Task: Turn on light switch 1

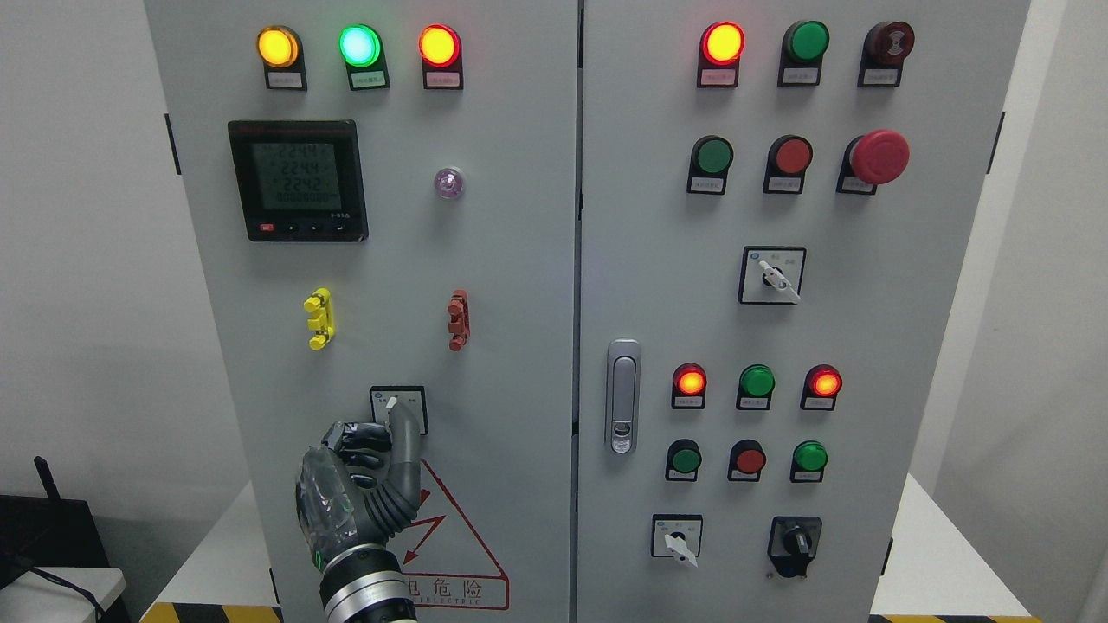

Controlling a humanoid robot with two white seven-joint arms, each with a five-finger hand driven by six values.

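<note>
Head view. Left hand (363,484) is raised against the lower part of the cabinet's left door (519,260). One finger is stretched up, the others curled into the palm, holding nothing. The fingertip (400,414) touches the small rotary switch (398,407) just above the knuckles; its white knob shows right at the tip. Whether the knob has turned I cannot tell. Under the palm sits the red warning triangle (450,536). Up and to either side of the hand are a yellow clip (318,318) and a red clip (458,320). Right arm not seen.

Judgement: contact made, the turn itself looks left to do.
</note>
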